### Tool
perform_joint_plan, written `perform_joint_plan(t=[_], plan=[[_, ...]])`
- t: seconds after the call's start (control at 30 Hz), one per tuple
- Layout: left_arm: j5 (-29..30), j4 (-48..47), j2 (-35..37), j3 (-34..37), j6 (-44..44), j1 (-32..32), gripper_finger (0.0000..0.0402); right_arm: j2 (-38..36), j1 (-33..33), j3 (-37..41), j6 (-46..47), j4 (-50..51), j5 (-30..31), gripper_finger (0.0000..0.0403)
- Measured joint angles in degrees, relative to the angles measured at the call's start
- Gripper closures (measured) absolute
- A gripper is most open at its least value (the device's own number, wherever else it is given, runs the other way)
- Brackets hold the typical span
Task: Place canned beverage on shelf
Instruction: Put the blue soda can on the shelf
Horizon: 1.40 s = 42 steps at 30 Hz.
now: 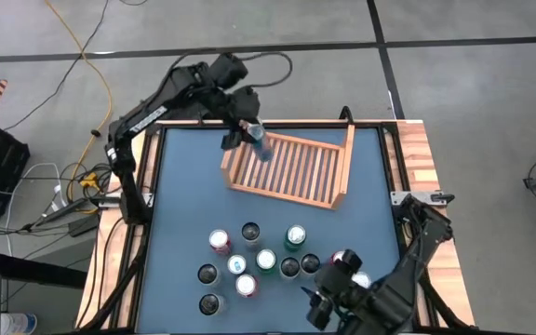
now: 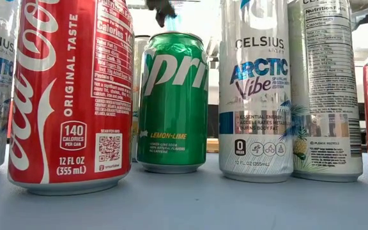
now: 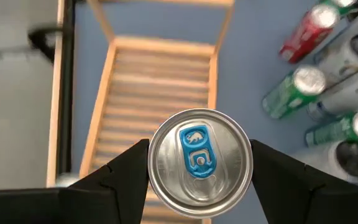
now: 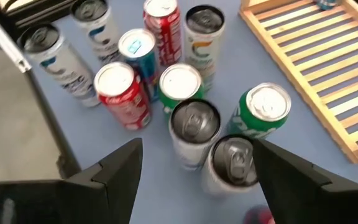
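Observation:
My left gripper (image 1: 247, 130) is shut on a canned beverage (image 3: 201, 163) with a silver top and a blue tab, and holds it over the far left corner of the shelf (image 1: 291, 167). The shelf, a light wooden rack with a slatted base (image 3: 154, 93), lies on the blue table top. Several more cans (image 1: 249, 261) stand upright in a cluster near the table's front edge. My right gripper (image 4: 197, 155) hovers open over the right side of that cluster (image 4: 191, 124), touching none of the cans. My left gripper pinches the can between its two fingers, on opposite sides of the wall just under the top rim (image 3: 156, 169). The fingers (image 3: 126, 171) slant down from the table's far left. The can is lifted clear over the shelf; its top hides its body.
The shelf's raised side boards (image 1: 347, 158) stand at its right and left ends. A red can (image 2: 69, 96), a green can (image 2: 172, 102) and tall white cans (image 2: 255, 89) fill the low view. Cables lie on the floor left of the table (image 1: 73, 186).

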<state>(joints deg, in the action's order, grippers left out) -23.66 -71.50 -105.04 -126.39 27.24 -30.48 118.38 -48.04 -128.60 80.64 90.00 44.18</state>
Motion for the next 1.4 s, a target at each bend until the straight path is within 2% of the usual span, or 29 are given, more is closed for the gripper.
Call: perform_joint_plan(t=[0.07, 0.27, 0.37, 0.47, 0.6, 0.77, 1.0, 1.07, 1.4], plan=[[-1.0, 0.1, 0.2, 2.2, 1.6, -2.3, 0.0177, 0.0, 0.8, 0.0, -0.2, 0.0, 0.0, 0.0111], [2.5, 4.9, 0.6, 6.8, 9.4, -3.9, 0.0176, 0.0, 2.1, 1.6, -1.6, 0.0, 0.0, 0.0111], [3.2, 7.9, 0.5, 9.5, 8.6, -3.5, 0.0175, -0.3, 2.1, 2.7, -0.5, 0.0, 0.0, 0.0111], [8.5, 9.2, 0.5, 12.6, 6.1, -3.1, 0.0175, -0.7, 2.0, 3.3, 1.3, 0.1, 0.0, 0.0111], [11.3, 10.1, 0.5, 16.9, 3.4, -1.6, 0.0174, -0.7, 2.1, 3.3, 1.4, 0.0, 0.0, 0.0111], [9.5, 12.1, 0.4, 21.0, 8.2, 0.8, 0.0174, -0.7, 1.9, 3.3, 1.4, 0.0, -0.1, 0.0111], [8.7, 14.2, 0.4, 24.6, 16.3, -0.2, 0.0174, -1.1, 1.1, 3.3, 1.9, 0.0, -0.7, 0.0111], [6.9, 15.6, 0.5, 25.5, 17.6, -0.6, 0.0174, -1.1, 1.2, 3.3, 1.9, 0.0, -0.7, 0.0111], [8.0, 20.0, 0.4, 30.8, 20.3, -1.3, 0.0174, -1.1, 2.1, 3.3, 1.6, 0.0, -0.7, 0.0111]])
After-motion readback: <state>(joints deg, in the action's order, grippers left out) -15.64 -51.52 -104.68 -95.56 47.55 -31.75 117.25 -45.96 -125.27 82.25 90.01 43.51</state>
